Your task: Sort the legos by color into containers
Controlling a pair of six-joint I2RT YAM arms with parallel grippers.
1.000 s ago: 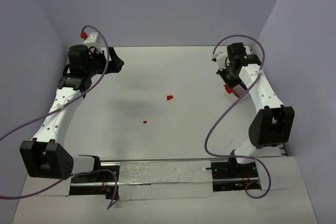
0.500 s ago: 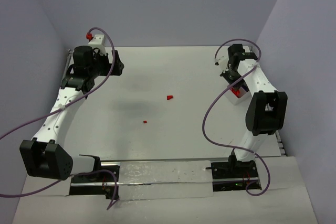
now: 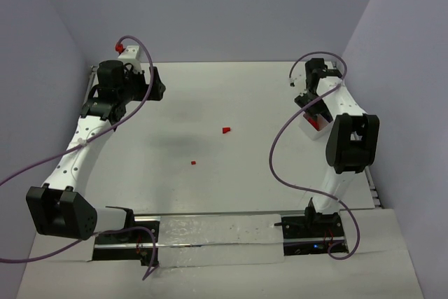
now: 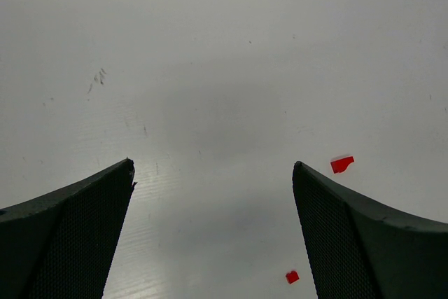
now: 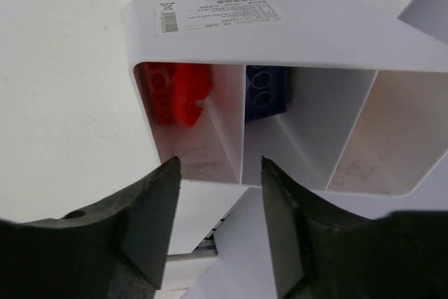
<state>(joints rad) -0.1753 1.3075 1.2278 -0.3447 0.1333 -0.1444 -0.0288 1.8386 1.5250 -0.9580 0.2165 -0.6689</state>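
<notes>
Legos lie in two places. The container [image 5: 210, 12] faces the right wrist camera mouth-on, its long axis running across that view. There we see red pieces [image 5: 175, 92] in its left compartment and a blue piece [image 5: 266, 89] in the middle one; from the top the right arm [image 3: 350, 138] hides them. A larger red lego [image 3: 225, 130] and a smaller red lego [image 3: 193, 162] lie well apart on the table [image 3: 210, 89]. The right gripper [image 5: 217, 215] hangs over the container, spread, pinching nothing. The left gripper [image 4: 213, 243] gapes wide at the far left.
</notes>
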